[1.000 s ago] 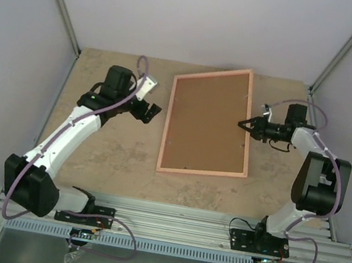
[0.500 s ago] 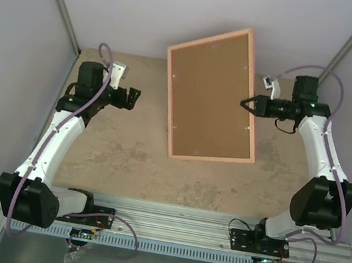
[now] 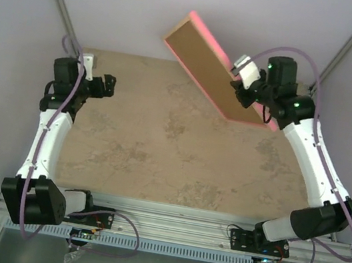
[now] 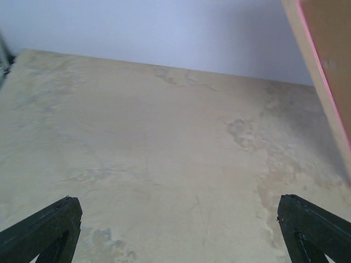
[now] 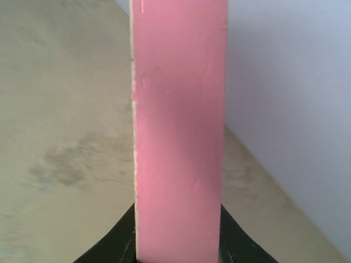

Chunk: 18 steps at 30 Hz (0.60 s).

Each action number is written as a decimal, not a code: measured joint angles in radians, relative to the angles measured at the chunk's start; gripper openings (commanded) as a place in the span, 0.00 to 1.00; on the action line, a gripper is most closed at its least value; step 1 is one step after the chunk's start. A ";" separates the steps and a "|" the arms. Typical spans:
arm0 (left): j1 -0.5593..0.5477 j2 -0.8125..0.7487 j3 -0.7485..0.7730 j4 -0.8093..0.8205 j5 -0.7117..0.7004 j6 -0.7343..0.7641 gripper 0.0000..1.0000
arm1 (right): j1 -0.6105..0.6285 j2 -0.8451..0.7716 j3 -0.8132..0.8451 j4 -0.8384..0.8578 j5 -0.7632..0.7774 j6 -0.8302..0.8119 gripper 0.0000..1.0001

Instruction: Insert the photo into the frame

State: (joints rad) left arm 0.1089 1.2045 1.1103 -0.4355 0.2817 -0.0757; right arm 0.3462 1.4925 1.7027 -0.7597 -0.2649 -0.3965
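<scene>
Left pincer (image 3: 106,84) agape, right pincer (image 3: 246,94) clenched

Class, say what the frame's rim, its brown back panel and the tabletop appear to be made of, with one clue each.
Frame rim: probably painted wood or fibreboard; matte pink, small dents.
Back panel: likely hardboard; flat, uniform matte brown.
Tabletop: stone-look, perhaps printed laminate; mottled beige veining.

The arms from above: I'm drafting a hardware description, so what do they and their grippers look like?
The left arm and right arm have slim white links, chunky black joints and black bases. A thin purple cable loops along each. The left gripper and right gripper are black with a white wrist block; the fingers are black wedges.
</scene>
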 measured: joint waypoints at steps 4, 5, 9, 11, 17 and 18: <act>0.078 0.000 0.000 0.009 0.001 -0.041 1.00 | 0.143 -0.050 -0.141 0.103 0.249 -0.167 0.00; 0.092 0.000 0.000 0.011 0.002 -0.050 0.99 | 0.173 -0.060 -0.180 0.119 0.293 -0.196 0.01; 0.142 0.004 0.000 0.018 0.020 -0.080 0.99 | 0.314 -0.106 -0.406 0.203 0.490 -0.332 0.01; 0.154 0.008 -0.001 0.022 0.039 -0.090 0.99 | 0.378 -0.125 -0.522 0.296 0.568 -0.391 0.00; 0.159 0.016 -0.016 0.034 0.077 -0.103 0.99 | 0.534 -0.159 -0.795 0.644 0.713 -0.509 0.01; 0.159 0.018 -0.017 0.035 0.080 -0.105 0.99 | 0.554 -0.158 -0.827 0.684 0.728 -0.519 0.03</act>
State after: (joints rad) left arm 0.2676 1.2228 1.0935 -0.4004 0.3622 -0.1802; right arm 0.9001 1.3342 0.8757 -0.0753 0.4633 -0.9154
